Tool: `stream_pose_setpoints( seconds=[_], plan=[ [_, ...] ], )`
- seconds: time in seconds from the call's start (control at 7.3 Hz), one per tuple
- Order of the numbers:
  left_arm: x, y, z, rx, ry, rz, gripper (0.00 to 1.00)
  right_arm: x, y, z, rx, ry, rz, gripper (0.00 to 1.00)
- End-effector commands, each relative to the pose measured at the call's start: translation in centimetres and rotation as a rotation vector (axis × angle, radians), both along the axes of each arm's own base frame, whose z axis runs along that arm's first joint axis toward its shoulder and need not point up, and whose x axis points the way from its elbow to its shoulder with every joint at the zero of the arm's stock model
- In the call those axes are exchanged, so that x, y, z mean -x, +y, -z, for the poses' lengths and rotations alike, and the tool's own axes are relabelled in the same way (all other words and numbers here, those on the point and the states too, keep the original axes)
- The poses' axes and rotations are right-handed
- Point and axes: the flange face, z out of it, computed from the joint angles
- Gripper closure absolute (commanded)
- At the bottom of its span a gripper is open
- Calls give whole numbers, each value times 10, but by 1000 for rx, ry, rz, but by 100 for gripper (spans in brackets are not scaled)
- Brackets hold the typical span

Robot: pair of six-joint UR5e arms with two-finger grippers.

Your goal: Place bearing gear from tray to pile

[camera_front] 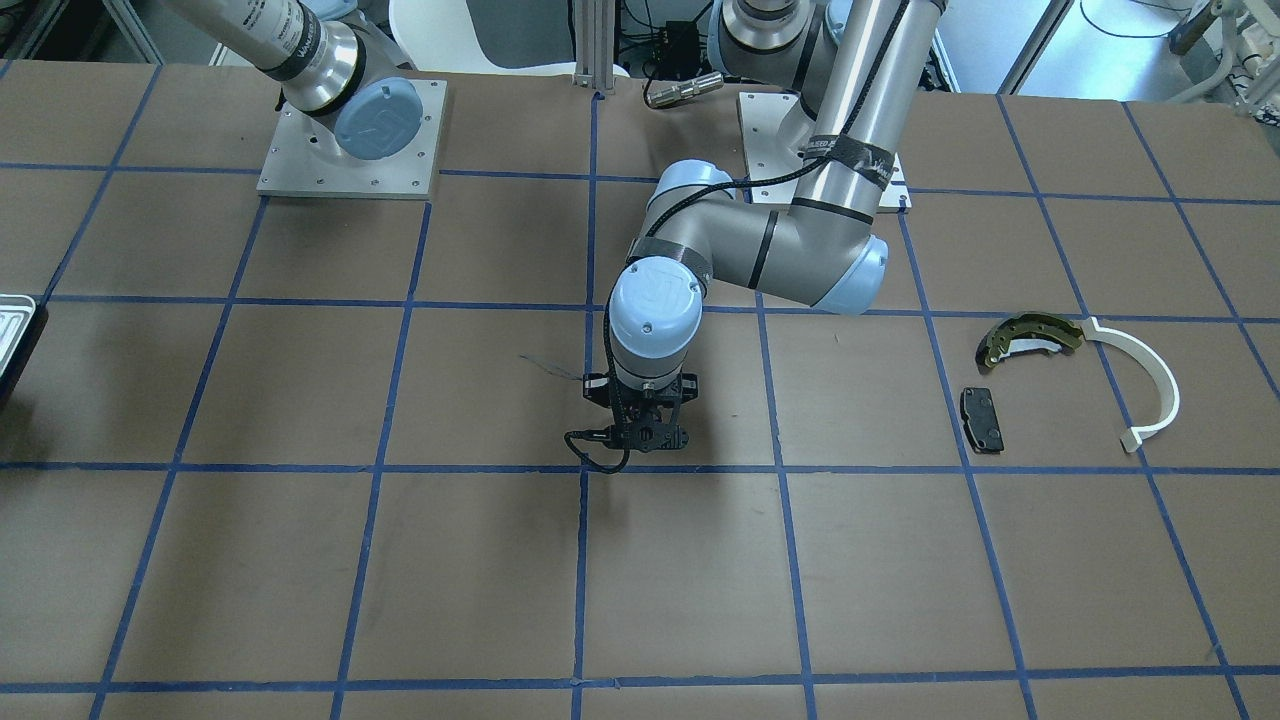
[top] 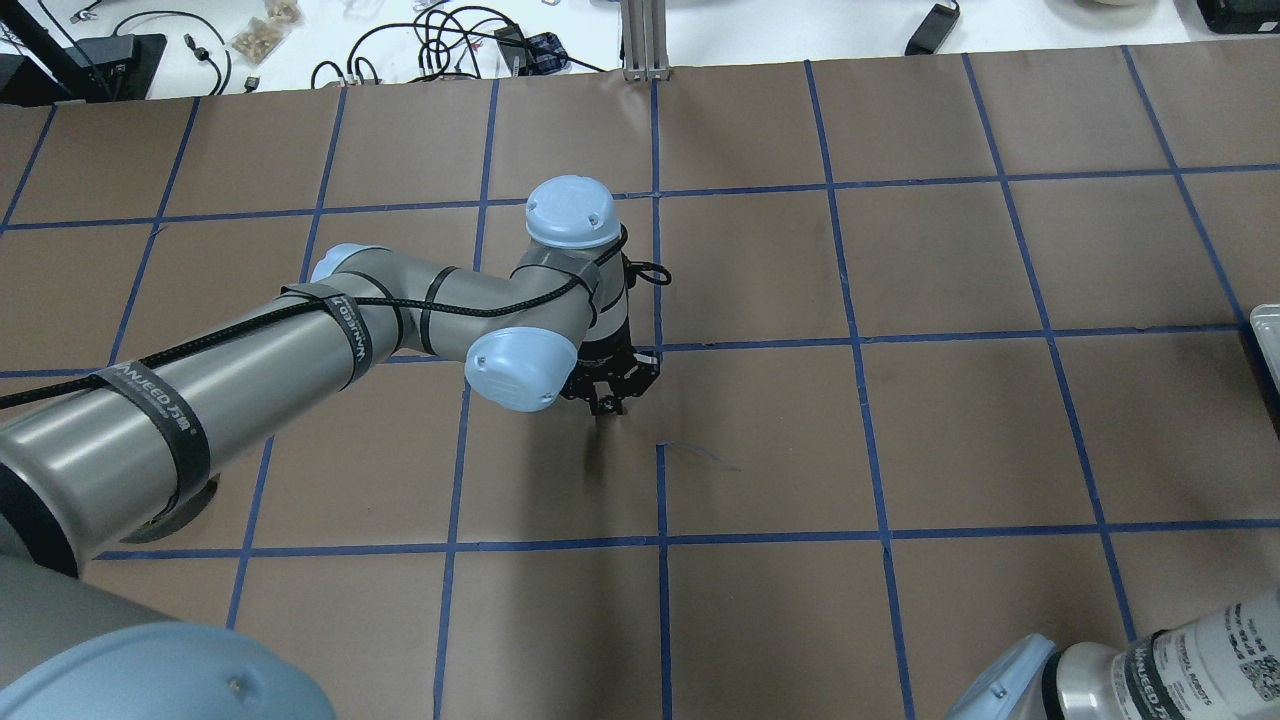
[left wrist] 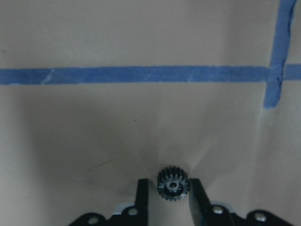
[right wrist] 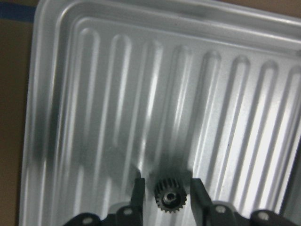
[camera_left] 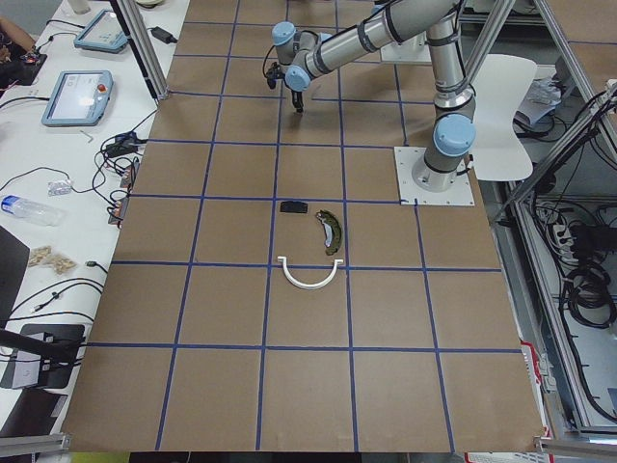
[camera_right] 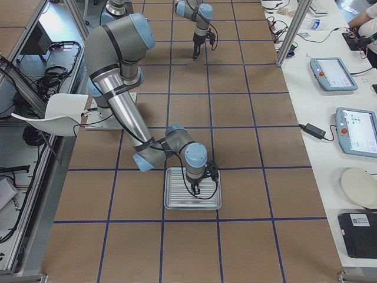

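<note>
Two gears sit short of the pile [camera_front: 1035, 330]: the left gripper [left wrist: 169, 182] closely brackets the mid-table gear [left wrist: 172, 185], pinching or not I cannot tell; the right gripper [right wrist: 167, 181], slightly spread, straddles the tray gear [right wrist: 170, 197] lying in the tray [right wrist: 61, 103].

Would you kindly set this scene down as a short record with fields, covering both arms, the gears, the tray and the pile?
left gripper: mid-table, fingers either side of a small black gear; whether it is clamped is unclear
right gripper: over the tray, fingers either side of a second gear; grip likewise unclear
pile: brake shoe, white arc strip, black pad, close together on the robot's left side, apart from both grippers
gear in pile: none visible
</note>
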Motion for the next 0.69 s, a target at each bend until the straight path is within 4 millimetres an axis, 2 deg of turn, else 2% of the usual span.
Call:
stream_pose_setpoints(
  seconds=[0.0, 0.14, 0.27, 0.41, 0.55],
  plan=[
    [-26, -19, -28, -7, -5, -35, 100, 2, 3, 1, -25, 14, 3, 80],
    [-51, -42, -57, -24, -4, -36, 100, 3, 2, -2, -23, 19, 5, 85],
    [-75, -66, -91, -28, 8, 12, 100, 3, 2, -3, -23, 20, 5, 95],
    [-125, -96, -122, -22, 1, -9, 100, 1, 4, -7, -27, 23, 19, 97],
    [-182, -118, -140, -17, 6, 2, 100, -9, 0, -25, -18, 40, 62, 98]
  ],
)
